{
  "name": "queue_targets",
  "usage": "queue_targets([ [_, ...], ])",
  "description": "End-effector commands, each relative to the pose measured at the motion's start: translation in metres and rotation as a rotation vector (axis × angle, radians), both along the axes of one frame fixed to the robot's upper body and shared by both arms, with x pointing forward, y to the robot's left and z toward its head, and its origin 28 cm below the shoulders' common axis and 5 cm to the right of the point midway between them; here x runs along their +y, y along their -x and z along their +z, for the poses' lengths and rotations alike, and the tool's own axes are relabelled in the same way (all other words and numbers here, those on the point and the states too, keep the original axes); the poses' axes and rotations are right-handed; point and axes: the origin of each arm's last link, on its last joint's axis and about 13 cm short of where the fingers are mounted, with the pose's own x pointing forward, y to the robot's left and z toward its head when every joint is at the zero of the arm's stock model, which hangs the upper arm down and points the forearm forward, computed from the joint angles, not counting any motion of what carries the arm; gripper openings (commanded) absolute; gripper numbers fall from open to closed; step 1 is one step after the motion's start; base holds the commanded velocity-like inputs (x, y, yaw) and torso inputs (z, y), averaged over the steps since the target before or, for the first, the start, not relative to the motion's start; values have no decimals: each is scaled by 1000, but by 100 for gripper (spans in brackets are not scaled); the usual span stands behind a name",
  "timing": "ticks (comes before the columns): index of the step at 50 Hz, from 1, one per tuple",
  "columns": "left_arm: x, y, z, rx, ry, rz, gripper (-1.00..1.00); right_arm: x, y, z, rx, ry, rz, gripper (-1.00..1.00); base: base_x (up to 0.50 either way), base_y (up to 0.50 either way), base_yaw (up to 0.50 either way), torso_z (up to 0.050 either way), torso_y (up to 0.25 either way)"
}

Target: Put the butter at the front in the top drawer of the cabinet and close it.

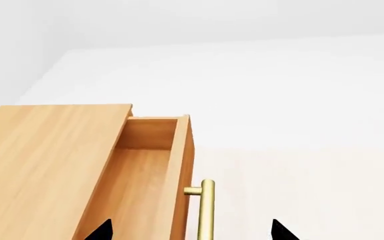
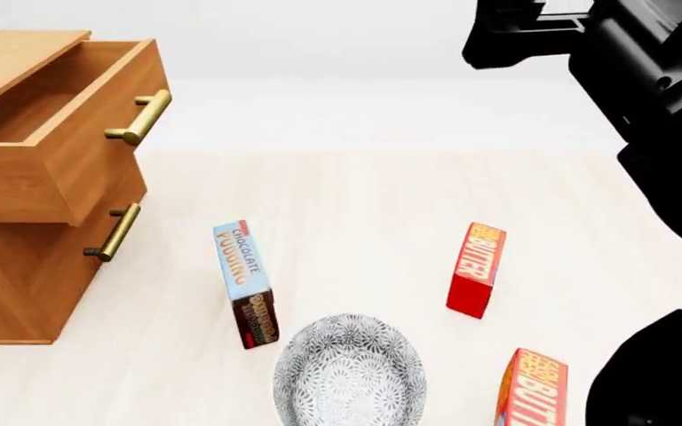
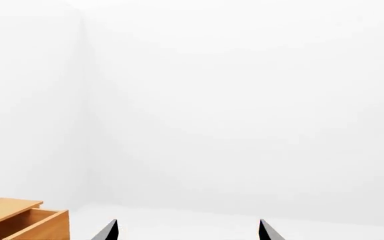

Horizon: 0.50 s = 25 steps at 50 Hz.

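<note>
The butter [image 2: 532, 390] at the near right edge lies flat on the floor, unheld. A second carton [image 2: 476, 269] lies just beyond it. The top drawer [image 2: 75, 142] of the cabinet [image 2: 21, 275], far left, is pulled open to receive it. Left gripper [image 1: 192, 231] and right gripper [image 3: 186, 230]: tips apart, empty.

The robot's right arm [image 2: 638, 80] was big, black and blocky. Its finger tips [image 1: 282, 231] were pointy and black.
</note>
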Motion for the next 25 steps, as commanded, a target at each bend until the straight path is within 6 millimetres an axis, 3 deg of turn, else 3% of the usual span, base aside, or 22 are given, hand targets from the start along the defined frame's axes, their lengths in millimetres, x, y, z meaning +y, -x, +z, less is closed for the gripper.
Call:
queue_targets([
  [1, 3, -6, -12, 23, 14, 37, 100, 0, 0, -4, 5, -7, 4, 100, 0, 0, 0, 0, 0],
  [25, 15, -16, -38, 68, 54, 106, 100, -1, 0, -8, 12, -18, 4, 100, 0, 0, 0, 0, 0],
])
